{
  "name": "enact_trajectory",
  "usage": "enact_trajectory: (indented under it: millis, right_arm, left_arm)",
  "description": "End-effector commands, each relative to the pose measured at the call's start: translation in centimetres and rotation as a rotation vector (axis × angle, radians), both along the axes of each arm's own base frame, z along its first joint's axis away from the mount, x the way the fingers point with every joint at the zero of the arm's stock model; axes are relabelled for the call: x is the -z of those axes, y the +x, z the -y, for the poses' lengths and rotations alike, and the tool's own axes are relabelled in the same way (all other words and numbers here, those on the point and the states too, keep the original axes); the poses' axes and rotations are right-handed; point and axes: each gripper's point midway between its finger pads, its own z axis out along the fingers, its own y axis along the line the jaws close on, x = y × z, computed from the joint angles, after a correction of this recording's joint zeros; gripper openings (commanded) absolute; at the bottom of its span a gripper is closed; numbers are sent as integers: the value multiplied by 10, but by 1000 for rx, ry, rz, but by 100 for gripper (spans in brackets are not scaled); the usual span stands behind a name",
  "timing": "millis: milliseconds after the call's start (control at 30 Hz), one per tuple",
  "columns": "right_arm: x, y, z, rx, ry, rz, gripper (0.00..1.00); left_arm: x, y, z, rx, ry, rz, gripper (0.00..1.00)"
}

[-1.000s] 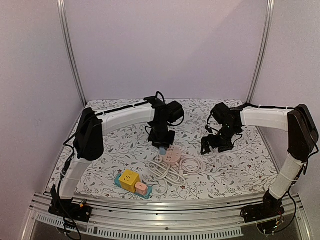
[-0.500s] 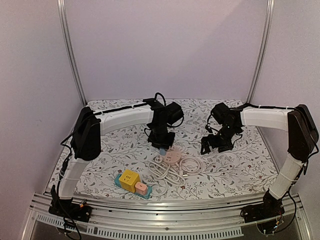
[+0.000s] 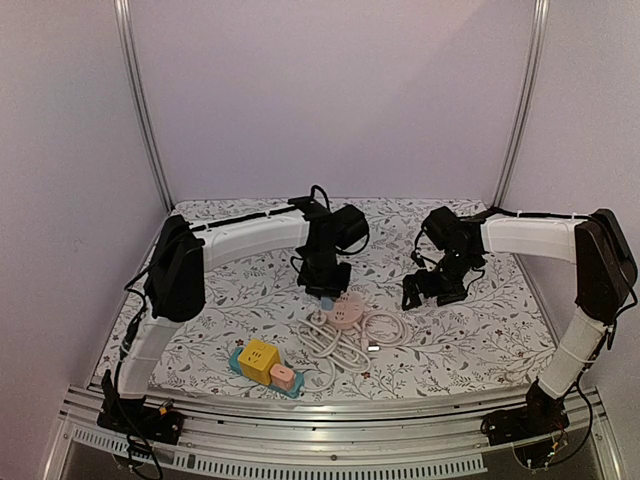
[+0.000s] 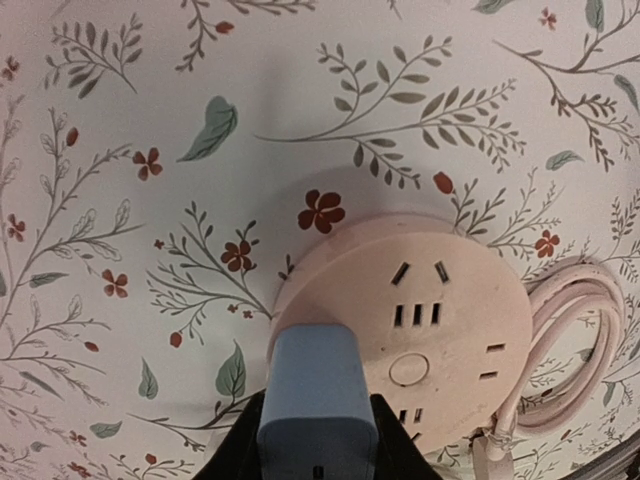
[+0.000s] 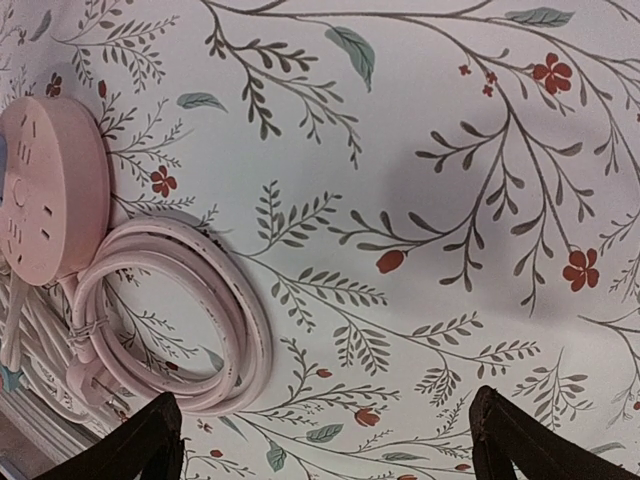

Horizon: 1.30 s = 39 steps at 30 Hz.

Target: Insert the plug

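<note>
My left gripper [image 4: 318, 455] is shut on a blue plug [image 4: 317, 400] and holds it over the back left edge of a round pink power strip [image 4: 440, 320]. From above the left gripper [image 3: 326, 291] sits just behind the pink strip [image 3: 346, 314]. I cannot tell whether the plug's pins are in a socket. My right gripper [image 5: 325, 440] is open and empty above the flowered cloth, to the right of the strip [image 5: 45, 190]; from above the right gripper [image 3: 432, 290] hangs apart from it.
The strip's coiled pink cable [image 3: 375, 335] and a white cable [image 3: 330, 345] lie in front of it. A yellow cube socket [image 3: 257, 360] with a pink adapter [image 3: 282, 377] on a teal base sits near the front left edge.
The pink strip and its cables have shifted slightly under the left gripper. The right arm has not moved.
</note>
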Motion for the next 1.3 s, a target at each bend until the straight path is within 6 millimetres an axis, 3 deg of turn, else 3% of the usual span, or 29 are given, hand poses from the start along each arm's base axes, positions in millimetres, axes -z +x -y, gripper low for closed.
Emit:
enact_trajectory:
  millis: [0,67,200,367,633,933,1200,1267]
  right_arm:
    - [0,0,2,5,-1,1,99]
    - [0,0,3,6,-6,0,99]
    - [-2,0,4,10,-12,2,99]
    - [-5,0,6,19,-14,4,99]
    - [-9,1,4,35,-7,5,99]
    - [-13,5,1,47,5,7,99]
    - [-18,8,-1,67,23,16,99]
    - [-23,10,-4,68,35,26,99]
  left_arm:
    - [91,-36,-33,38,201,-178,0]
    - [86,-34,-31,42,194,-165,0]
    - [78,-28,-25,51,172,-143,9]
    - [60,-19,-14,72,133,-102,32]
    - [6,6,2,79,15,3,61]
    - [-64,26,-3,50,-87,107,71]
    - [-118,29,-13,51,-142,198,74]
    - [-132,30,-16,53,-151,230,79]
